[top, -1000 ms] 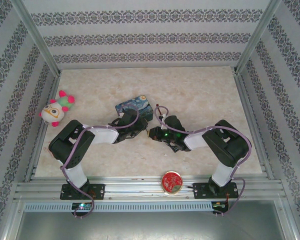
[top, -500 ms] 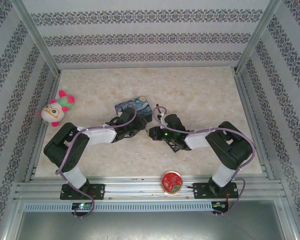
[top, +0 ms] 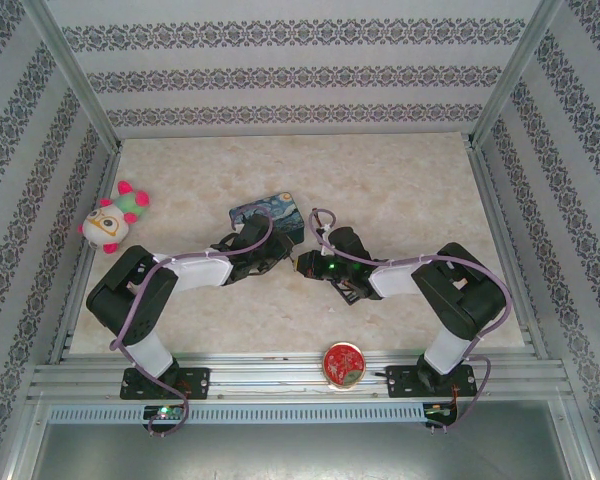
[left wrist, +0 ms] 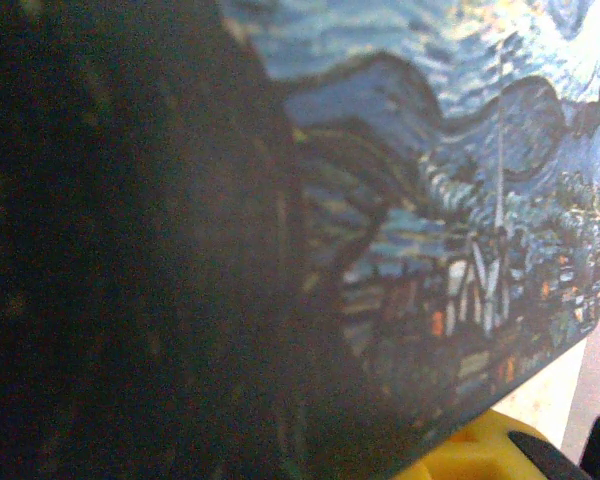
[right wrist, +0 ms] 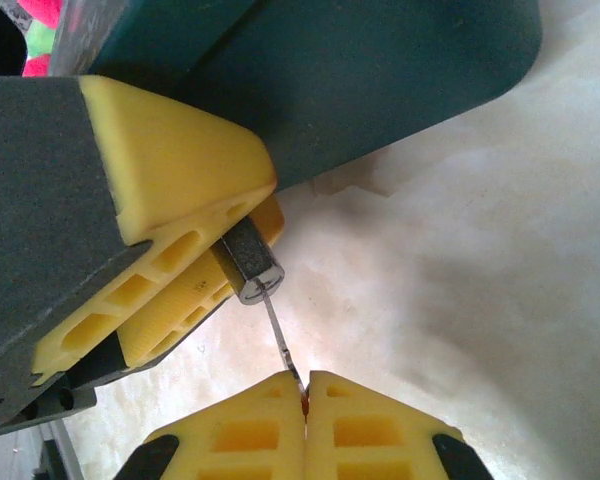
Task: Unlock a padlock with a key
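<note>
Since 1 s ago, L arm [top: 195,268] has swung its elbow out to the left and pushed its wrist a bit nearer the blue painted tin [top: 267,211]. R arm has swung its elbow out to the right, its gripper staying nearly in place, and over the last half sec almost nothing changes.

Now, right wrist view: L gripper [right wrist: 252,222] has its yellow fingers [right wrist: 175,160] clamped on the padlock [right wrist: 251,264]. Only its dark squarish body shows, poking out past the fingertips w/ its end face toward the R side. R gripper [right wrist: 306,386] has both yellow fingers pressed together, pinching the key [right wrist: 278,330] at its near end. Thin grey shaft runs up-left from the pinch and its far tip meets the padlock's end face. Can't tell how deep it sits.

Top view: both grippers meet tip to tip near mid-table [top: 400,200], just beside the tin's near right corner. L wrist cam looks close onto the tin's painted lid; one yellow fingertip shows at the bottom edge.

Plush toy [top: 112,222] lies well apart at the left edge. Red round tin [top: 342,363] sits on the near rail between the arm bases.
</note>
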`<action>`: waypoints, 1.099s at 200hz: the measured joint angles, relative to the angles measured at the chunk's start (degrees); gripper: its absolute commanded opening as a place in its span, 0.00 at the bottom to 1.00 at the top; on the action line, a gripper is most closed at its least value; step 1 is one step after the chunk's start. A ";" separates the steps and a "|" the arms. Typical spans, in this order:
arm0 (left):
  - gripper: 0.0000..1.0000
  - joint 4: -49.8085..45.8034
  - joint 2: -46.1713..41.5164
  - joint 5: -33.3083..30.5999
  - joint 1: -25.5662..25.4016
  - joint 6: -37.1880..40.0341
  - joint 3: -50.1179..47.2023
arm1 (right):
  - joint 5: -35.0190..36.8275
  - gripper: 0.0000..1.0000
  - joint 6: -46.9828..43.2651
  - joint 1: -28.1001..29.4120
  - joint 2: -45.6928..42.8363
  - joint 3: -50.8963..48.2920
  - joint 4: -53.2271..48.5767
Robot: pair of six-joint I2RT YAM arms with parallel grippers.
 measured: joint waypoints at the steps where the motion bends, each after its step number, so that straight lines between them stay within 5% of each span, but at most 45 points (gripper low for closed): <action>1: 0.13 0.00 0.00 0.00 0.00 0.00 0.00 | 0.02 0.00 0.07 0.00 0.00 0.00 0.00; 220: 0.11 1.95 2.36 -0.07 -0.04 -2.12 0.00 | -1.29 0.00 9.77 -0.68 1.18 1.09 -1.01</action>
